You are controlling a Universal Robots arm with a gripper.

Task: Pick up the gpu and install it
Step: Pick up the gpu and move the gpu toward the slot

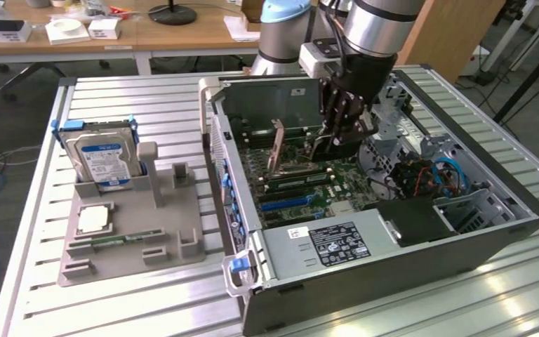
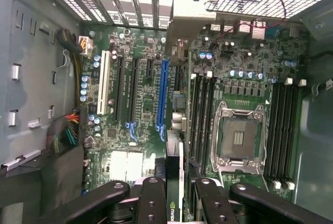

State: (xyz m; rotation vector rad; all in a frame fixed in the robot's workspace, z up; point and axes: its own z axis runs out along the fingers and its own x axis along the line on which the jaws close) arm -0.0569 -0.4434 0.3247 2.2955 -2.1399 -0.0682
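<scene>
The pick-up half of the job looks done and the install half does not. The robot arm (image 1: 377, 28) reaches down into the open computer case (image 1: 494, 232) on the ribbed metal tabletop (image 1: 129, 98), well apart from the grey parts holder (image 1: 171, 239) where the hard drive (image 1: 101, 158) stands upright. In the wrist view the fingers (image 2: 152, 203) are closed part-way, pinching the gpu (image 2: 175, 182) between their inner pads. The card is seen edge-on as a thin pale and dark strip, with a green logo showing on it low between the pads. It runs forward from the grip over the motherboard (image 2: 140, 52). It is not seated: the long blue expansion slot (image 2: 163, 94) is bare along all of its visible length. The card's free end lies just beyond the far end of that slot, roughly parallel to it but shifted a little toward the black memory slots (image 2: 200, 114) and the open CPU socket (image 2: 237, 138). How high the card's lower edge hangs above the board cannot be told from either view. What is left, by my reading, is the whole seating step: the card's edge has yet to be lined up over a slot and pressed home.
</scene>
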